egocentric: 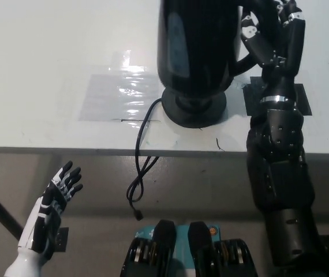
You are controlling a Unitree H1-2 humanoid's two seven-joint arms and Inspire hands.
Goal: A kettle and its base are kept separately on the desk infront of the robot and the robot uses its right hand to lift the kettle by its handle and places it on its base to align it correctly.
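Robot hand [264, 36], the black right one, is wrapped around the handle of the glossy black plastic kettle [196, 43], which sits on or just above the round black base [194, 108] on the white surface [49, 63]. Rigid, smooth and probably weighty, the kettle is best held by that handle. White left robot hand [60, 190] hangs empty with fingers spread, below the surface edge, well apart from the base.

My right hand [268, 37] is up at the far right of the desk [49, 69], wrapped on the handle [246, 57] of the kettle [196, 46], which sits just to its left. Below the kettle, and nearer to me than my fingers [251, 32], the base [194, 108] lies on the desk; I cannot tell whether they touch. From the base's left side the cord [140, 167] runs over the near edge and hangs down. My left hand [58, 199] rests well to the left, below that edge, with its fingers spread.
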